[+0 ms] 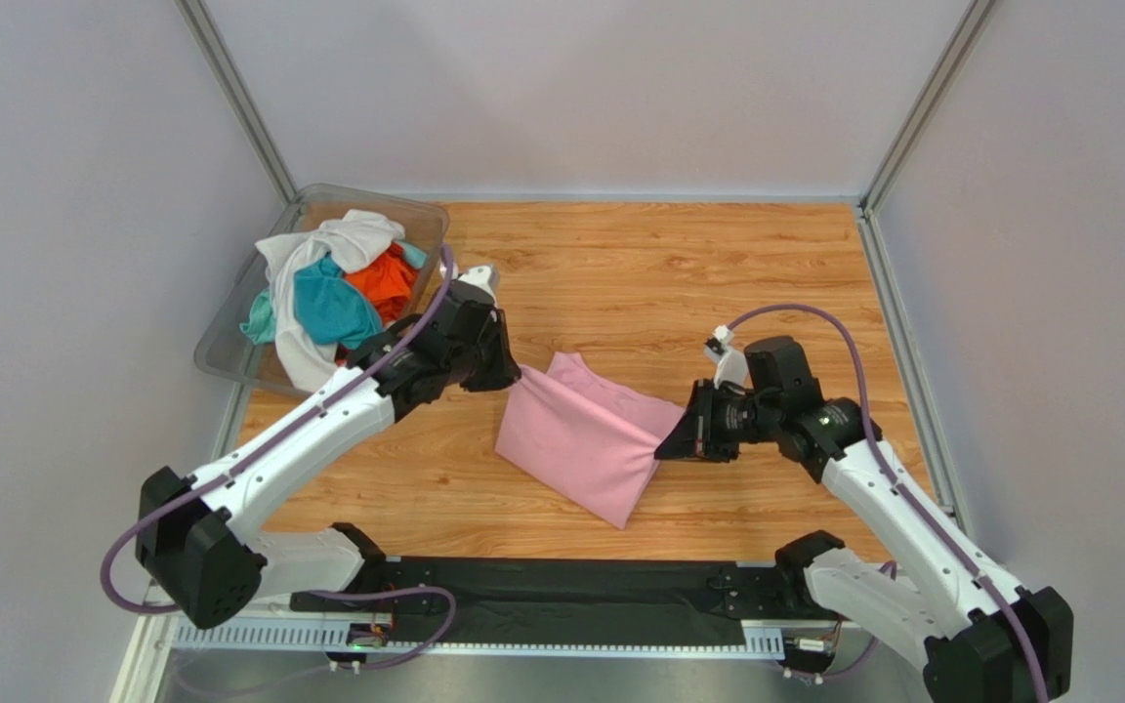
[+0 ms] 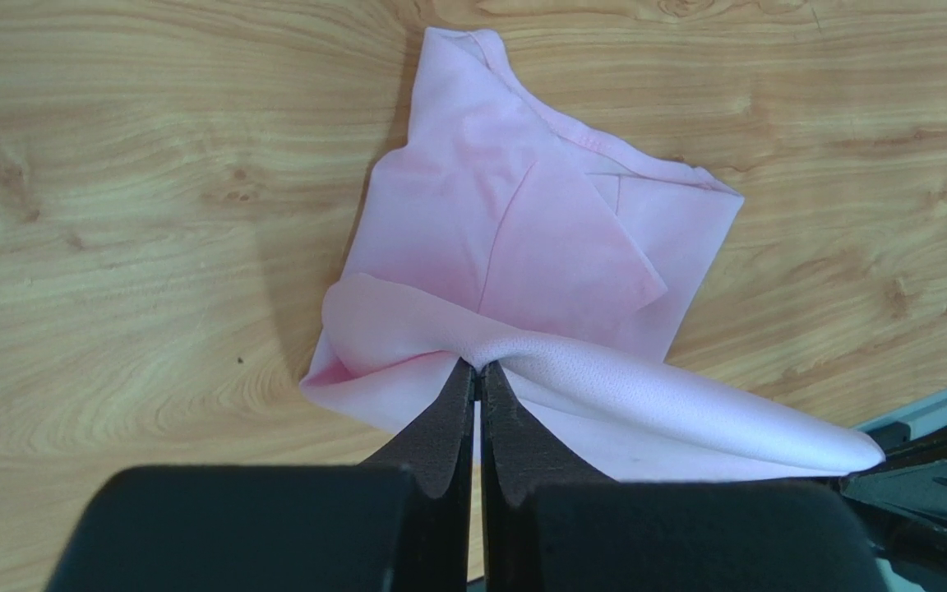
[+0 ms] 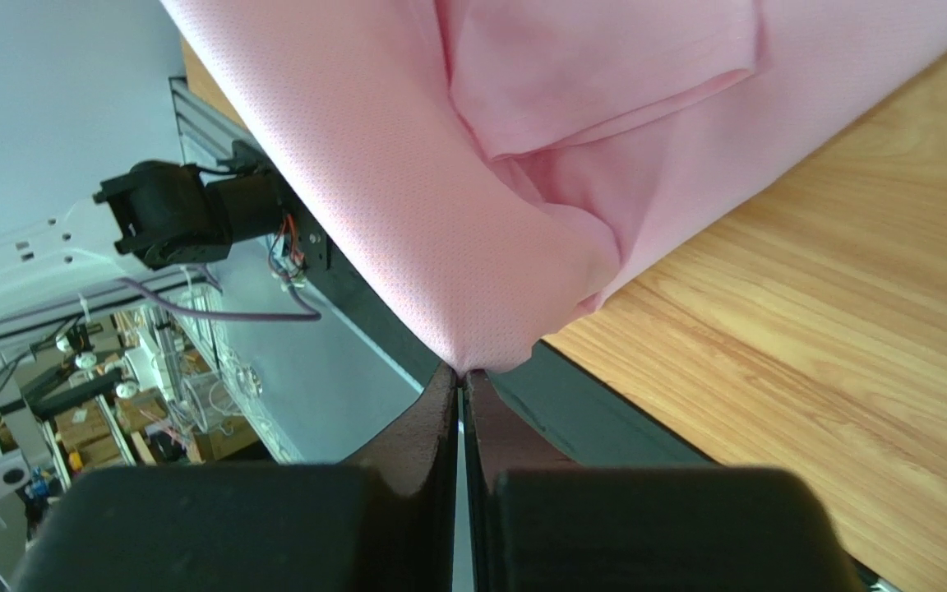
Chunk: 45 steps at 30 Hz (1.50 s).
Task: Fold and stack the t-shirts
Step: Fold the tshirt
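Left gripper and right gripper are each clenched on one end of the raised edge of the light pink t-shirt, and the rest of it lies on the wooden table. I think they should carry this edge over together, level and taut, so the fold lands straight. Both arms reach inward and low, wrists facing each other.

Robot lab test cell, grey panel walls, wooden table, cluttered equipment benches

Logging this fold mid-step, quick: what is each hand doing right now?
Left hand: closed, pinching an edge of the pink t-shirt.
Right hand: closed, pinching another corner of the same shirt.
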Motion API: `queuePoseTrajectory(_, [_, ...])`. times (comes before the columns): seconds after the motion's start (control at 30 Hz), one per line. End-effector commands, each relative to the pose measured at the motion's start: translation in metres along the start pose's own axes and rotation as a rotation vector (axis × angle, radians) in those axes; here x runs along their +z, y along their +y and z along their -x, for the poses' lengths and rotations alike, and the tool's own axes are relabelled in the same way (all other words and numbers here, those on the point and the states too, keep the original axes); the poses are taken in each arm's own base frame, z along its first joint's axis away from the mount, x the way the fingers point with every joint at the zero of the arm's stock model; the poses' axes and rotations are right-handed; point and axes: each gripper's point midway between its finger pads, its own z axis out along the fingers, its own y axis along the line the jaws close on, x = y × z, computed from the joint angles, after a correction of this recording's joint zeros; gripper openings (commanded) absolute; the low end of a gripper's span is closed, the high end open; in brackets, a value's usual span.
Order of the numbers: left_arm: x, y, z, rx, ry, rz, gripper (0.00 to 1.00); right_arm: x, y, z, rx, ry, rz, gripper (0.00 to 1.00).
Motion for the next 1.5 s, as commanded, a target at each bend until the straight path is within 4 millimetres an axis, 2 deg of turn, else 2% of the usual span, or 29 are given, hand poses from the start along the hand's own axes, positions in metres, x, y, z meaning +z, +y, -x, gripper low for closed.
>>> queuePoseTrajectory(0.0, [0.012,-0.018,0.029,0.041,-0.051,-0.056,0.0,-0.003,-0.008,0.022,-0.02,-0.047,-0.024,0.0])
queuePoseTrajectory(0.2, [0.055,-0.021,0.038,0.029,0.009,-0.05,0.0,0.008,-0.037,0.052,0.04,-0.083,-0.06,0.0])
queuePoseTrajectory(0.27, [0.067,-0.017,0.04,0.017,0.031,-0.042,0.0,0.011,-0.044,0.063,0.051,-0.095,-0.066,0.0])
queuePoseTrajectory(0.37, [0.097,-0.015,0.037,0.001,0.102,-0.042,0.0,0.023,-0.059,0.075,0.073,-0.072,-0.084,0.0])
queuePoseTrajectory(0.4, [0.102,-0.014,0.037,-0.002,0.113,-0.042,0.0,0.03,-0.069,0.077,0.104,-0.046,-0.102,0.0])
queuePoseTrajectory(0.47, [0.113,-0.011,0.038,-0.01,0.129,-0.038,0.0,0.034,-0.075,0.091,0.101,-0.068,-0.106,0.0])
queuePoseTrajectory(0.5, [0.123,-0.009,0.038,-0.009,0.142,-0.03,0.0,0.04,-0.087,0.093,0.124,-0.054,-0.136,0.0])
queuePoseTrajectory(0.53, [0.128,-0.005,0.039,-0.006,0.148,-0.02,0.0,0.041,-0.091,0.102,0.115,-0.068,-0.148,0.0])
queuePoseTrajectory(0.63, [0.144,0.002,0.037,-0.013,0.181,-0.013,0.0,0.052,-0.105,0.109,0.139,-0.047,-0.16,0.0])
queuePoseTrajectory(0.73, [0.157,0.006,0.034,-0.029,0.217,-0.02,0.0,0.062,-0.114,0.114,0.155,-0.027,-0.155,0.04])
queuePoseTrajectory(0.83, [0.168,0.011,0.032,-0.04,0.23,-0.008,0.01,0.065,-0.12,0.129,0.161,-0.049,-0.166,0.15])
queuePoseTrajectory(0.87, [0.17,0.011,0.032,-0.042,0.235,-0.008,0.08,0.067,-0.12,0.134,0.173,-0.059,-0.16,0.24])
queuePoseTrajectory(0.93, [0.169,0.008,0.033,-0.044,0.237,-0.021,0.25,0.067,-0.114,0.142,0.158,-0.076,-0.136,0.4])
queuePoseTrajectory(0.97, [0.166,0.004,0.035,-0.044,0.233,-0.034,0.4,0.065,-0.11,0.145,0.149,-0.084,-0.126,0.52])
queuePoseTrajectory(1.03, [0.159,0.001,0.04,-0.038,0.217,-0.044,0.53,0.06,-0.101,0.151,0.133,-0.097,-0.106,0.57])
queuePoseTrajectory(1.07, [0.152,0.0,0.046,-0.036,0.195,-0.045,0.64,0.055,-0.093,0.152,0.116,-0.109,-0.097,0.63])
queuePoseTrajectory(1.1, [0.145,-0.001,0.049,-0.037,0.184,-0.043,0.69,0.05,-0.089,0.151,0.111,-0.112,-0.096,0.68])
queuePoseTrajectory(1.13, [0.134,-0.002,0.054,-0.036,0.155,-0.044,0.77,0.047,-0.087,0.148,0.107,-0.114,-0.095,0.78])
queuePoseTrajectory(1.17, [0.128,-0.003,0.056,-0.037,0.144,-0.045,0.97,0.037,-0.077,0.149,0.084,-0.138,-0.085,1.0])
queuePoseTrajectory(1.23, [0.108,-0.006,0.06,-0.04,0.112,-0.057,1.0,0.031,-0.073,0.137,0.085,-0.135,-0.087,1.0])
queuePoseTrajectory(1.27, [0.102,-0.008,0.06,-0.039,0.103,-0.065,1.0,0.02,-0.061,0.136,0.053,-0.163,-0.069,1.0])
queuePoseTrajectory(1.33, [0.086,-0.015,0.055,-0.021,0.099,-0.101,1.0,0.018,-0.053,0.12,0.039,-0.146,-0.062,1.0])
queuePoseTrajectory(1.47, [0.077,-0.039,0.033,0.01,0.148,-0.193,1.0,0.024,-0.028,0.092,-0.017,-0.113,-0.013,1.0])
